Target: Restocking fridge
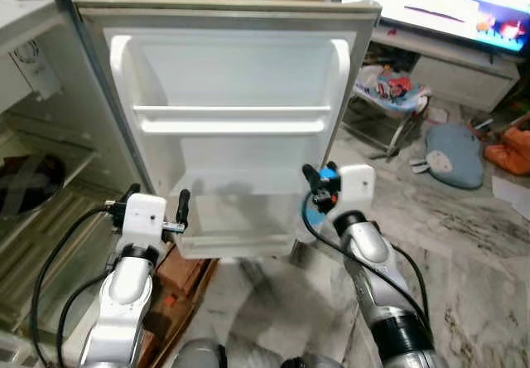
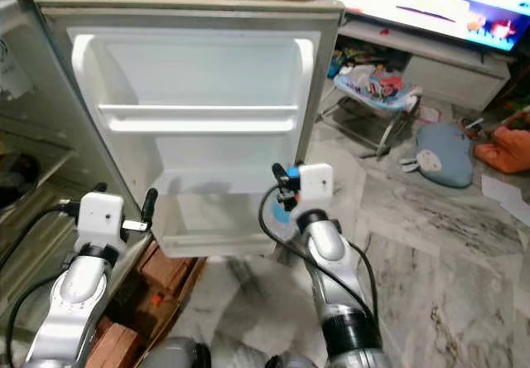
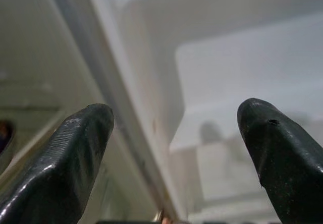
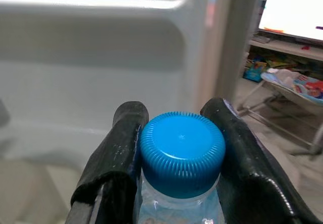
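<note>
In the right hand (image 4: pixel 181 148), the bottle (image 4: pixel 181 153) shows mostly cap

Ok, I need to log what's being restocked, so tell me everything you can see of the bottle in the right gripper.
The bottle is clear plastic with a ribbed bright-blue screw cap, still on. The right gripper is shut on it, one black finger on each side of the cap. It hangs upright at the right end of the open fridge door's bottom shelf. Its lower body is mostly hidden, so contents and label can't be told.

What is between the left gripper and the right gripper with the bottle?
The bottom door shelf lies between left gripper and right gripper holding the bottle, seen in the left eye view.
</note>
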### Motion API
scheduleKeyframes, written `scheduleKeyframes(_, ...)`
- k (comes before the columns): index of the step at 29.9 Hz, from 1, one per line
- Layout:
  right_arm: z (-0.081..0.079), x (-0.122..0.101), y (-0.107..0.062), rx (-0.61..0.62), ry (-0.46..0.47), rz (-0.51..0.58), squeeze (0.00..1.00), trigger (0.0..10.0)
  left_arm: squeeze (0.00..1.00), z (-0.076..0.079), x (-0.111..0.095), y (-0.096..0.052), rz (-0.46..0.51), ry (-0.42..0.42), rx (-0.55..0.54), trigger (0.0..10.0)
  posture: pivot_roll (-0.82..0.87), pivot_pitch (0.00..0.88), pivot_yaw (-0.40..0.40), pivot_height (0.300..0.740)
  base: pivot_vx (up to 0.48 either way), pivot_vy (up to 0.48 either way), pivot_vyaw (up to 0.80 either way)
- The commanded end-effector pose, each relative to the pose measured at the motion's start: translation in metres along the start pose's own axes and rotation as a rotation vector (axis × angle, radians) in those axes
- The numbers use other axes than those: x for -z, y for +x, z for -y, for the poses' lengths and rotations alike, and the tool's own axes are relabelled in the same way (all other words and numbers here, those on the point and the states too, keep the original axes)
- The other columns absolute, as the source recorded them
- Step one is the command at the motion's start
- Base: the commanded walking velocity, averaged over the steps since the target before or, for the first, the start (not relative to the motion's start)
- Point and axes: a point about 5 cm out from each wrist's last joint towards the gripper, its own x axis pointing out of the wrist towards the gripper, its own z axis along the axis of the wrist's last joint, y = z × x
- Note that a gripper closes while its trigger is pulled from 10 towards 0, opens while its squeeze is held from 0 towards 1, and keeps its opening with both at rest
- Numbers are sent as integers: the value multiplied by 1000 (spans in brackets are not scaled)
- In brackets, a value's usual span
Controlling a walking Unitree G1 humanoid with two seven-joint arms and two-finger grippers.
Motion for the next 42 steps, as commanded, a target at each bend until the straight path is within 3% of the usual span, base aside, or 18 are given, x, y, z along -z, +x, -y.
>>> scheduleKeyframes(1,10,-12,-6,23,-39,47,0,10000,0,-2,-4,-6,14,13,-12,10000,152,0,-67,740,0,0,0)
scheduleKeyframes(6,25,-11,-22,84,-112,35,0,10000,0,-8,3,-21,-19,2,-36,10000,137,0,-50,740,0,0,0)
scheduleKeyframes(12,23,-14,-23,71,-98,16,0,10000,0,-14,7,-27,-48,27,-46,10000,140,0,-51,740,0,0,0)
scheduleKeyframes(17,17,-16,-21,15,-118,27,0,10000,0,-20,5,-23,-50,12,-80,10000,148,0,-55,740,0,0,0)
scheduleKeyframes(24,19,-16,-22,42,-99,19,0,10000,0,-17,2,-24,-46,6,-67,10000,150,0,-54,740,0,0,720)
scheduleKeyframes(27,20,-19,-21,66,-56,19,0,10000,0,-17,1,-23,-47,0,-63,10000,148,0,-52,740,0,334,0)
scheduleKeyframes(36,18,-19,-18,66,-55,14,0,10000,0,-17,-2,-20,-35,-1,-56,10000,155,0,-55,740,0,353,0)
scheduleKeyframes(42,17,-19,-16,73,-45,11,0,10000,0,-16,-2,-19,-37,2,-52,10000,156,0,-55,740,0,0,0)
